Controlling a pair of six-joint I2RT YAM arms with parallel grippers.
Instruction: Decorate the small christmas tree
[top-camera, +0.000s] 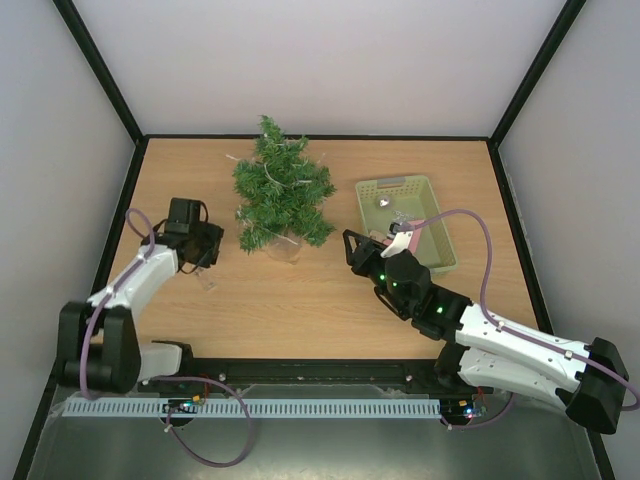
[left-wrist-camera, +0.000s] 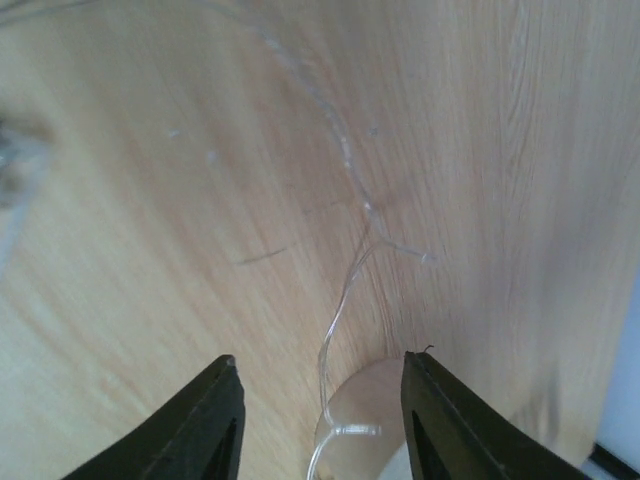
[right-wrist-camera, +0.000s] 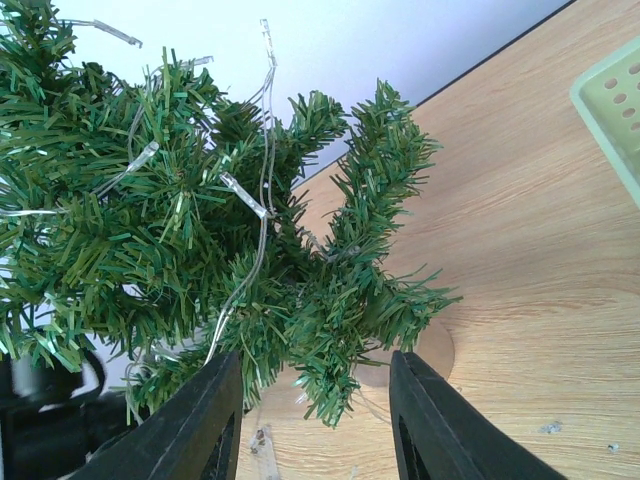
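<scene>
The small christmas tree (top-camera: 283, 195) stands upright at the table's middle back, with a clear string of lights (right-wrist-camera: 262, 190) draped over its dark green branches. My right gripper (right-wrist-camera: 315, 355) is open just right of the tree (right-wrist-camera: 180, 230), low down, with a bottom branch tip between its fingers, untouched. My left gripper (left-wrist-camera: 322, 358) is open and points down at the table left of the tree. A thin clear wire (left-wrist-camera: 345, 290) lies on the wood, and the tree's round base shows between its fingers. In the top view the left gripper (top-camera: 208, 268) and right gripper (top-camera: 352, 250) flank the tree.
A pale green plastic basket (top-camera: 438, 225) sits right of the tree, beside my right wrist, with a silver ornament (top-camera: 383, 201) and other small pieces inside. Its corner (right-wrist-camera: 615, 110) shows in the right wrist view. The tree's round base (right-wrist-camera: 432, 350) rests on the wooden table (top-camera: 300, 310).
</scene>
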